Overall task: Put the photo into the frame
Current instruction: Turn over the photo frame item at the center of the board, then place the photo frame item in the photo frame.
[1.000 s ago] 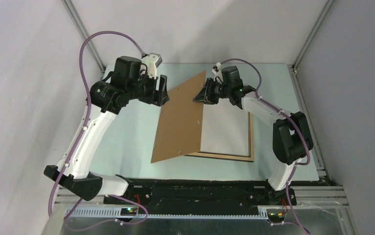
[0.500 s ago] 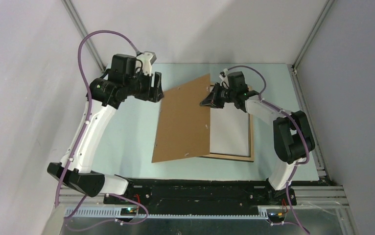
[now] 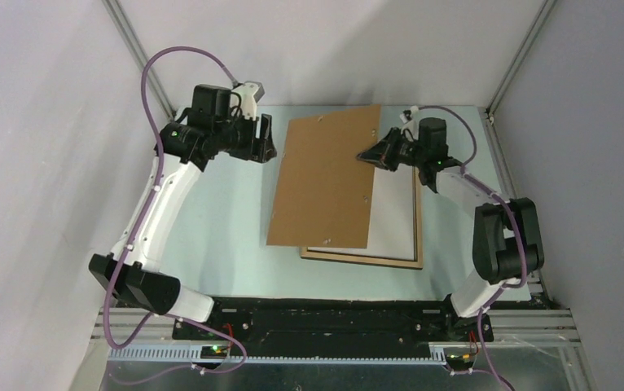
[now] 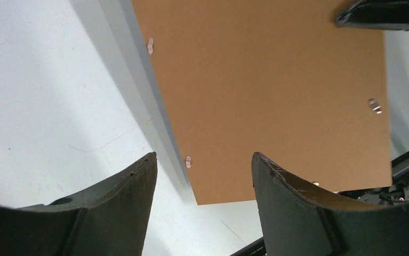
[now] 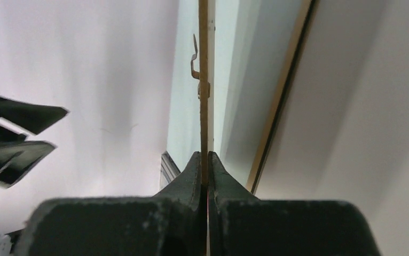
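Top view looks down from behind; both close wrist views share the brown panel (image 3: pixel 329 179).

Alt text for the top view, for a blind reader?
The right gripper pinches a brown backing panel by its right edge, above the frame, where the photo lies white side up. The left gripper is open, left of it.

Left jaws spread; right jaws pinched shut.
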Robot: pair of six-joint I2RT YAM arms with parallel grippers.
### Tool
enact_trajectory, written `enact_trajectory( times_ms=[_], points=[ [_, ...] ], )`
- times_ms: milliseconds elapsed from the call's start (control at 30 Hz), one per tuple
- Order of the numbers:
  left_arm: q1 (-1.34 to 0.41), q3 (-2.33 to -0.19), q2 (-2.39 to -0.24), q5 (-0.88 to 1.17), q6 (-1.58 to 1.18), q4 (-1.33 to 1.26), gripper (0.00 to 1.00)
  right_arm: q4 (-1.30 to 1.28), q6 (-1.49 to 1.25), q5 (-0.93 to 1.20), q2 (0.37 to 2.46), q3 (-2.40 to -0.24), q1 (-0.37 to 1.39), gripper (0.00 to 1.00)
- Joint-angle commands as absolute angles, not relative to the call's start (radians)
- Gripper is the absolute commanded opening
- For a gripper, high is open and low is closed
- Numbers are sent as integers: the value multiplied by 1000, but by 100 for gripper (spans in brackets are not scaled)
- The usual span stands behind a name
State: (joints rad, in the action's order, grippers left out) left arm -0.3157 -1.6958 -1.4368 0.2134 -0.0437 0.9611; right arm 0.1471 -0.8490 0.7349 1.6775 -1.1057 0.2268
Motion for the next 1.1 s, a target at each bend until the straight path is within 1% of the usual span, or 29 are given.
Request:
enact_trajectory(
  times_ms=[0, 167, 400, 667, 867, 1067],
  points=[
    [-303, -1694, -1448, 225, -16, 910, 70, 319, -933, 872, 1571, -1105, 160, 0],
    [-301, -1701, -1472, 225, -7, 904, 70, 351, -973, 946, 1535, -1084, 70, 0],
    [-299, -1725, -1499, 223, -2, 901, 69, 312, -950, 1100, 1543, -1061, -55, 0],
    [-301, -1713, -1524, 263, -3, 892, 69, 198, -813, 1203, 1567, -1021, -201, 0],
    [-299, -1688, -1524, 264, -2, 881, 69, 109, -698, 1252, 1596, -1021, -251, 0],
    [-300, -1652, -1508, 246, -2, 863, 73, 55, -634, 1268, 1610, -1021, -267, 0]
  ],
)
